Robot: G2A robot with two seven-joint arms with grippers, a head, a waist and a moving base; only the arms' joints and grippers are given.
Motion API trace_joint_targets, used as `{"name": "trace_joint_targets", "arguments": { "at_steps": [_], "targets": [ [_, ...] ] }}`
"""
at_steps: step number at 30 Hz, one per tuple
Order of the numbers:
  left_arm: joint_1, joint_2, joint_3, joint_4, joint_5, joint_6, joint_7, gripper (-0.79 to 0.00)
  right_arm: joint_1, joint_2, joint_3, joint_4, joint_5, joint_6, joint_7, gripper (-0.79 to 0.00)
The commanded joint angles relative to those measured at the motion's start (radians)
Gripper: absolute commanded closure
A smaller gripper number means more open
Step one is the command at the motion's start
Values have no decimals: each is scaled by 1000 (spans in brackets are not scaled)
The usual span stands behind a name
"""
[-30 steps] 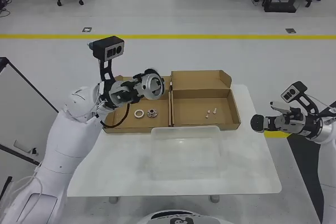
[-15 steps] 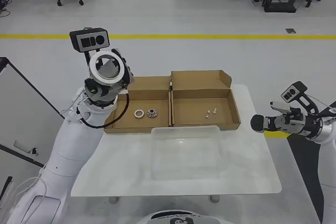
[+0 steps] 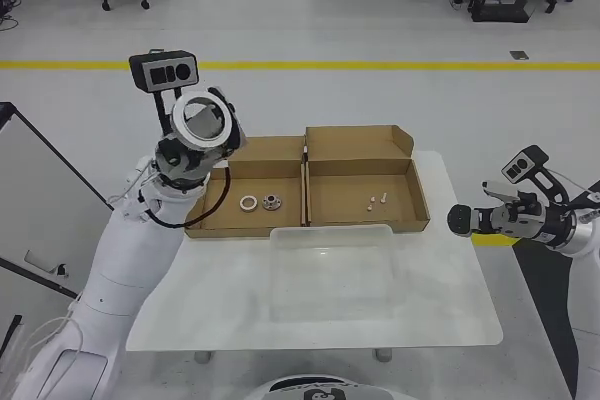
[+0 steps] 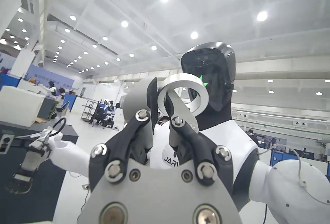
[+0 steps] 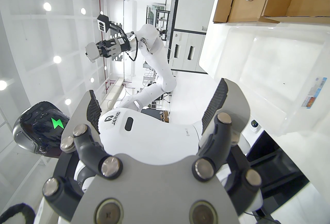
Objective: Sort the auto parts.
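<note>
Left tool (image 3: 193, 140) has swung up from over the left box (image 3: 280, 150) and now sits high beside it, pinching the metal ring (image 3: 187, 104). Right tool (image 3: 458, 218) is unmoved, off the white worktop (image 3: 450, 290). Left wrist view: one finger is inside the ring, one outside. Right wrist view — jaws spread, empty. Step looks like carry-and-sort. Next move probably calls for lowering the ring into the left box by the small ring (image 3: 249, 203). Grey hall floor (image 3: 80, 40), yellow line (image 3: 380, 65).
</note>
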Motion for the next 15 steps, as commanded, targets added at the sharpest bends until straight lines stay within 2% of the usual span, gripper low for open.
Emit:
{"name": "trace_joint_targets", "arguments": {
  "at_steps": [1,6,10,15],
  "targets": [
    [-1,2,-4,6,102,50,14,0,0,0,0,0,0,0,0,-785],
    [7,11,-9,16,372,163,35,0,0,0,0,0,0,0,0,-785],
    [19,15,-12,22,543,241,102,0,0,0,0,0,0,0,0,-785],
    [-17,26,-18,40,828,351,102,0,0,0,0,0,0,0,0,-785]
  ]
}}
